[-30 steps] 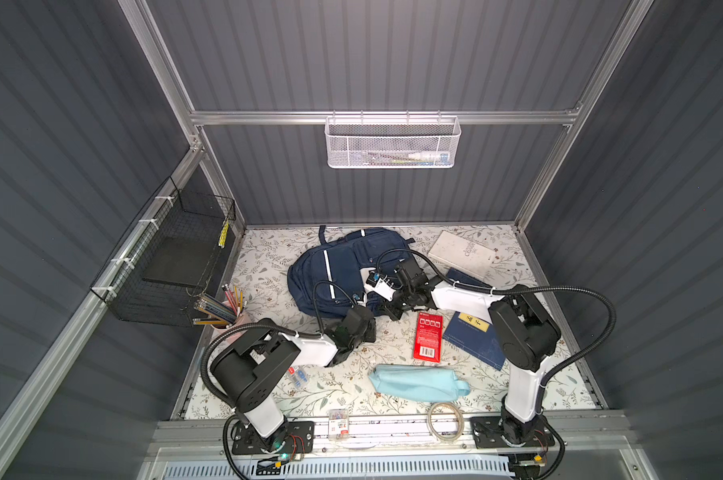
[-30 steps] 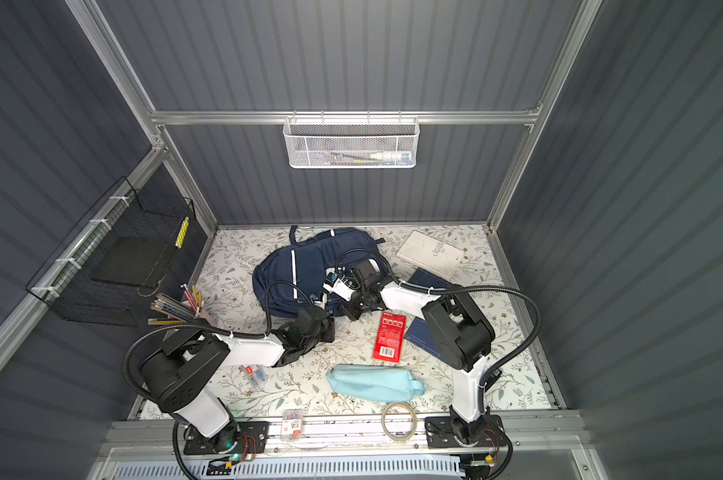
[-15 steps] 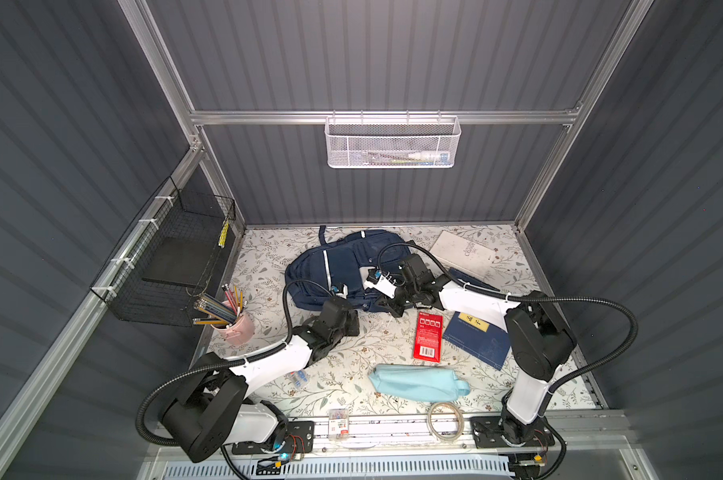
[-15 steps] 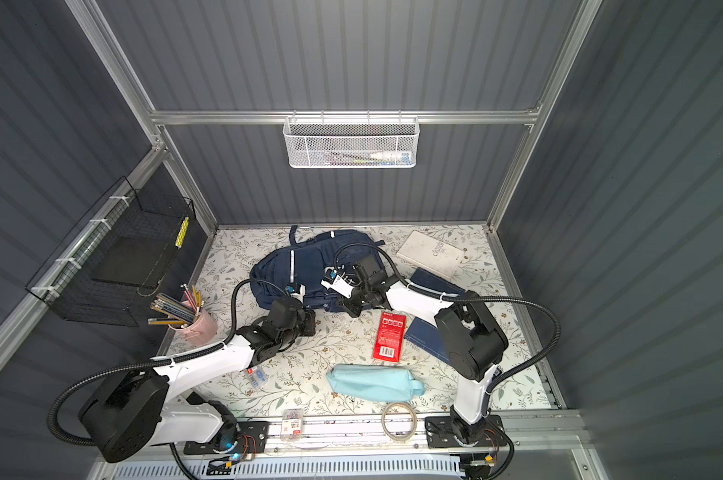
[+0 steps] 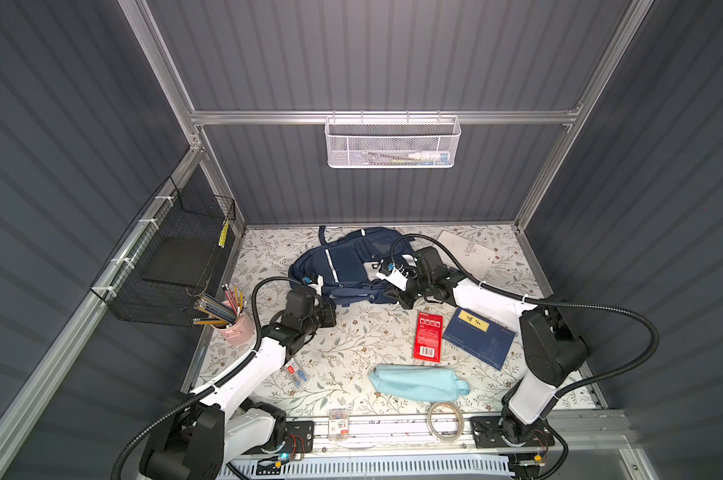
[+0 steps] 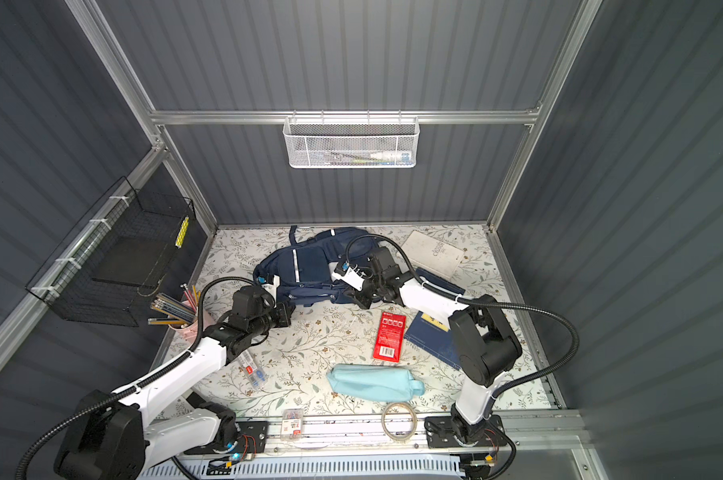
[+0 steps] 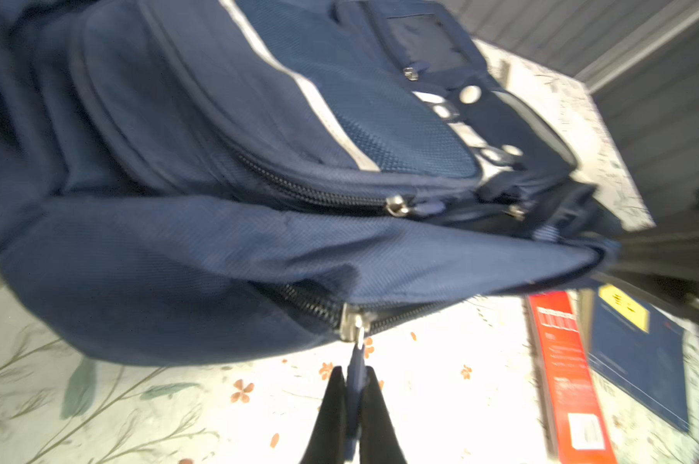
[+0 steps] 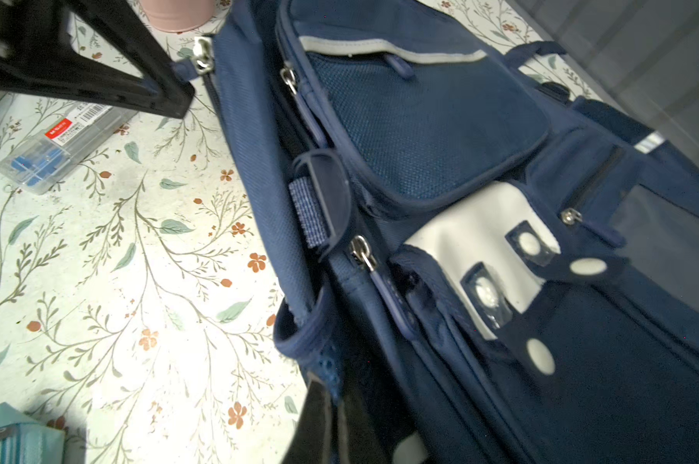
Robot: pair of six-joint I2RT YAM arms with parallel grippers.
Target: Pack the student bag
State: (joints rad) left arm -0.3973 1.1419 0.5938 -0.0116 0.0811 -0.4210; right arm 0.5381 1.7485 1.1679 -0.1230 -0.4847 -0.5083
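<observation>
My left jaws pinch one zip pull (image 7: 356,363) of the student bag (image 5: 343,272), which lies at the rear of the worktop (image 5: 351,353). My right jaws are clamped on its edge, with the contact partly cut off. Beyond: one red pack (image 5: 428,336), two blue books (image 5: 478,345), one white book (image 5: 470,251), one pouch (image 5: 418,382).

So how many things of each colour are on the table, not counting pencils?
Dark blue: 3, student bag, two blue books
Light blue: 1, pouch
Red: 1, packet
Pink: 1, cup
White: 1, white book
Clear: 3, lead box, clip box, tape roll
Total: 10
</observation>
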